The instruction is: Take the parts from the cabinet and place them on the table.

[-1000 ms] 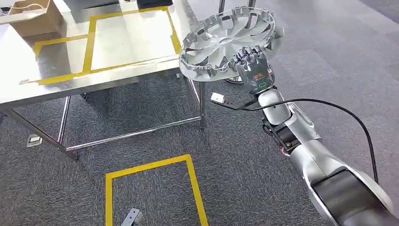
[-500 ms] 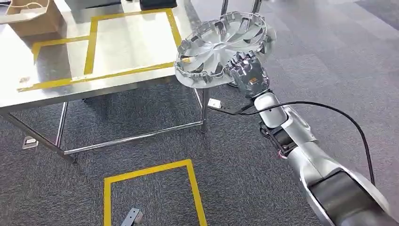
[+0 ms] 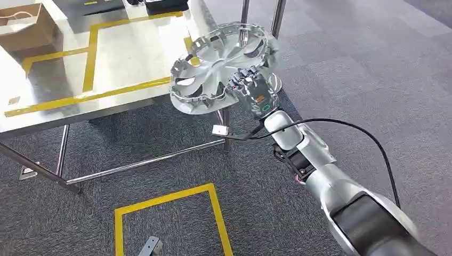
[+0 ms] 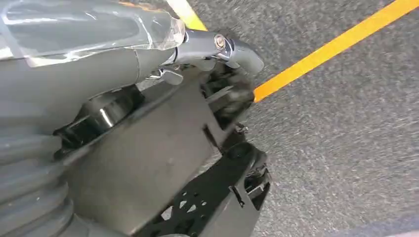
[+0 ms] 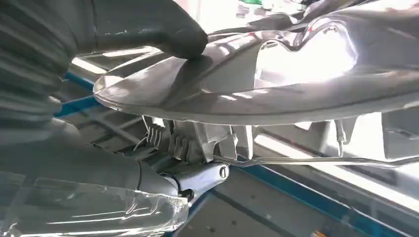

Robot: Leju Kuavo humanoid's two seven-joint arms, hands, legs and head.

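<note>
We pinch the hubcap [image 3: 221, 66] by its near rim in our right hand [image 3: 255, 96], keeping it flat above the table [image 3: 48, 85] corner, ready to set down.

Bystanders around the steel bench: box, floor tape, metal plate
A brown cardboard box [image 3: 24, 25] is seen at the far left corner of the bench top, and a dark flat object [image 3: 166, 5] lies at the far edge; a small tan scrap [image 3: 13, 100] rests near the front edge on the left. On the grey carpet [image 3: 346, 69] a yellow tape rectangle [image 3: 168, 213] is marked out in front of the bench. A flat metal plate [image 3: 25, 172] is seen on the carpet beside the left leg. Two upright chrome poles [image 3: 277, 18] stand beyond the right corner
</note>
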